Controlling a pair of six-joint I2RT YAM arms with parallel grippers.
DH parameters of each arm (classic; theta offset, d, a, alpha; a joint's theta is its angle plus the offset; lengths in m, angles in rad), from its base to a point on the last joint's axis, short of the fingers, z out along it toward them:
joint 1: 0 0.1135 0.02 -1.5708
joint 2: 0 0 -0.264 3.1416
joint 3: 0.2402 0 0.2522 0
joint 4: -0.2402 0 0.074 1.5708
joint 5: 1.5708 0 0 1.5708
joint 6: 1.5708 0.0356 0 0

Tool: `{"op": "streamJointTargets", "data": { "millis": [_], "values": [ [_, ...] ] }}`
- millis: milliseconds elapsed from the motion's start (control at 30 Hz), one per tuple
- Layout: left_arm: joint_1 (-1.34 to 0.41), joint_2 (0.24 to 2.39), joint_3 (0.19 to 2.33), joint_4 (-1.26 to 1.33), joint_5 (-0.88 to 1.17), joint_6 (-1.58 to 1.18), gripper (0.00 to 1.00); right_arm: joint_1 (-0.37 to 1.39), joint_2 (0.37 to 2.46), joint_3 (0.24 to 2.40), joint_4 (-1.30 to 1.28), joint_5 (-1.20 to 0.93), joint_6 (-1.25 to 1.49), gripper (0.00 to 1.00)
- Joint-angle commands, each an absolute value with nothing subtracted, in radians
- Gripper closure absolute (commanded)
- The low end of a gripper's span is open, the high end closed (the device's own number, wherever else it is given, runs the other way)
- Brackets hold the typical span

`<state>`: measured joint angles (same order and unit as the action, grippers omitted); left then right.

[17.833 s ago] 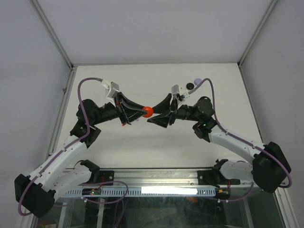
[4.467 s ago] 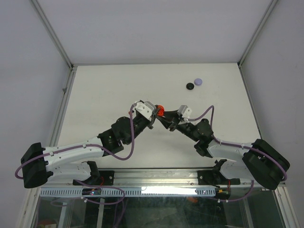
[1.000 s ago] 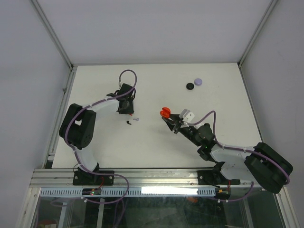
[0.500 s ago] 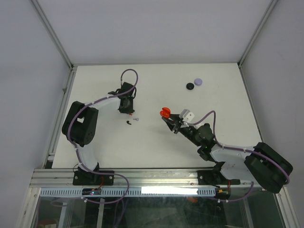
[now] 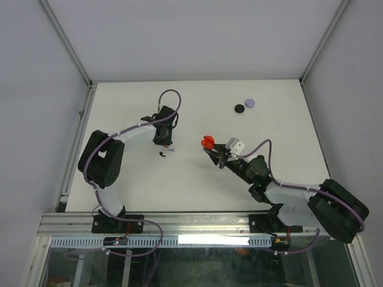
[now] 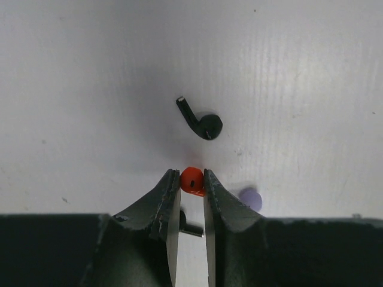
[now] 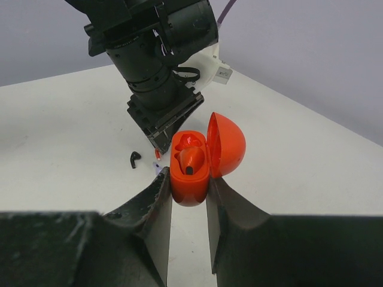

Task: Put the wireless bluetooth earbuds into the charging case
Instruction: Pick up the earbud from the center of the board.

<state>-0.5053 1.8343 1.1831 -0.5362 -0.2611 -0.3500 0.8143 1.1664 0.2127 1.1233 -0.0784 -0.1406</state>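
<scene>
My left gripper (image 6: 192,173) is shut on a tiny red earbud (image 6: 192,180), held at the fingertips just over the table. A black earbud (image 6: 202,121) lies just ahead of it and a pale purple earbud (image 6: 249,198) lies to its right. My right gripper (image 7: 189,179) is shut on the red charging case (image 7: 190,170), held upright with its lid (image 7: 227,143) open; one red bud sits inside. In the top view the left gripper (image 5: 164,143) is left of the case (image 5: 207,142), with a gap between them.
A black disc (image 5: 240,108) and a pale purple disc (image 5: 251,103) lie at the back right of the white table (image 5: 275,137). Another small dark piece (image 6: 190,226) lies under my left fingers. Metal frame posts rim the table.
Seconds ago both grippers met at the case mid-table. In the last second my left gripper shifted slightly right over the loose earbuds. The right arm and case stayed still.
</scene>
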Motion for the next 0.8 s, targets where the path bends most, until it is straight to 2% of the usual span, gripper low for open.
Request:
{"op": "streamJointTargets", "data": {
  "millis": [0, 400, 600, 767],
  "values": [
    [-0.566, 1.697, 1.221, -0.551, -0.346, -0.347, 0.84, 0.816, 1.164, 0.236, 1.172, -0.098, -0.145, 1.00],
    [-0.822, 1.502, 1.246, -0.504, -0.648, -0.226, 0.85, 0.815, 1.157, 0.256, 1.159, -0.059, -0.114, 1.00],
    [-0.922, 1.379, 1.175, -0.349, -0.679, -0.097, 0.85, 0.815, 1.159, 0.277, 1.119, -0.043, -0.088, 1.00],
    [-0.973, 1.257, 1.108, -0.230, -0.603, 0.001, 0.85, 0.816, 1.171, 0.296, 1.092, -0.034, -0.057, 1.00]
  ]
}}
